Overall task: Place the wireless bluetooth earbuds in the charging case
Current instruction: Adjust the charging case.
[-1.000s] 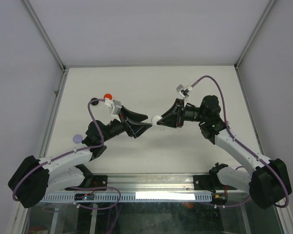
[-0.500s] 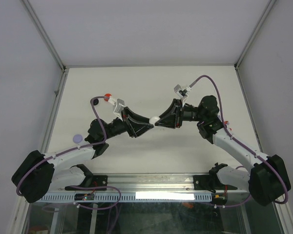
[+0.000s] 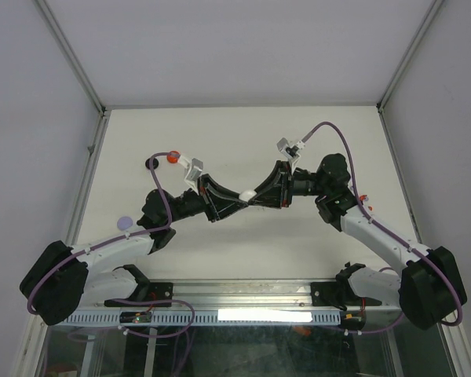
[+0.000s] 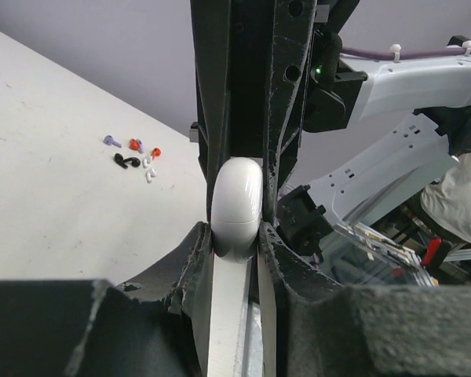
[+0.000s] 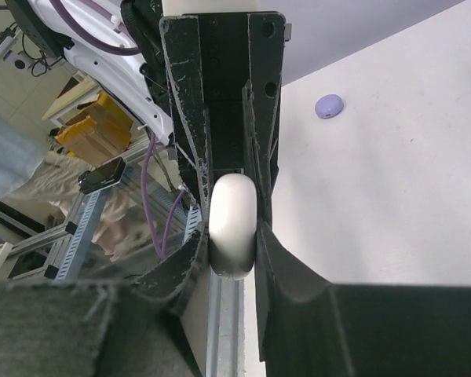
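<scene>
Charging case (image 3: 250, 195) pinched in mid-air over the middle of the table (image 3: 243, 133), shared by both arms.
Left jaws and right jaws are each clamped on opposite ends of the white pebble, meeting nose to nose. It looks light, hard and glossy, so probably slippery on its curves. Squeezing the flatter sides and leaving the lid free seems safest. Tiny coloured pieces (image 4: 133, 153), maybe earbuds, lie at the table's far right.

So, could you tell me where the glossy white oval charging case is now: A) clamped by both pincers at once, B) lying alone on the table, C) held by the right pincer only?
A: both wrist views show the glossy white oval charging case pinched by the left pincer and the right pincer from opposite ends.
</scene>
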### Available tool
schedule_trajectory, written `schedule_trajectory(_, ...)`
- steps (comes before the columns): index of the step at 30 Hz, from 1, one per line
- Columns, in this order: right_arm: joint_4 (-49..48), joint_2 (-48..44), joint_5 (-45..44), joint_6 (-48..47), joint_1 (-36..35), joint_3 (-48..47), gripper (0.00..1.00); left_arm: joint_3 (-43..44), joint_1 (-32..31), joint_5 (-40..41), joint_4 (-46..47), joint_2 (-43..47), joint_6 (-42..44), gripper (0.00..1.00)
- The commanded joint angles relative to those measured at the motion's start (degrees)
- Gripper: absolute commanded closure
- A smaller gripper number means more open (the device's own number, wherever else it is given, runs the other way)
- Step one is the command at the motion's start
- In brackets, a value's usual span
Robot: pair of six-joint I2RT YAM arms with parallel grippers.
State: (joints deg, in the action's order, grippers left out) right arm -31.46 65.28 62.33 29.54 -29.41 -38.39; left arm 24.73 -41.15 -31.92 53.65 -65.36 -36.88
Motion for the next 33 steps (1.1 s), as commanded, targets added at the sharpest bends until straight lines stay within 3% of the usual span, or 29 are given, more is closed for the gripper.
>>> schedule_trajectory(1, 0.20, -0.56, 0.35, -1.66, -0.96, -2.39, 0.77, 2.09, 0.09, 0.26, 1.37, 1.19, 0.91, 0.92)
schedule_trajectory(7, 3.56, -2.36, -0.70, -3.80, -0.83, -3.68, 0.57, 0.92, 0.10, 2.26, -1.56, 3.91, 2.17, 1.00)
schedule_trajectory(10, 3.77, -2.86, -0.97, -3.96, -0.78, -4.07, 0.53, 0.27, 0.07, 2.61, -2.21, 4.91, 2.40, 1.00)
schedule_trajectory(26, 3.49, -3.33, -1.95, -4.11, -0.65, -4.93, 0.52, 0.32, 0.07, -0.33, -2.92, 4.50, 1.83, 1.00)
schedule_trajectory(33, 3.34, -3.27, -1.65, -4.07, -0.65, -4.93, 0.57, 0.84, 0.08, -1.66, -2.72, 3.78, 1.91, 1.00)
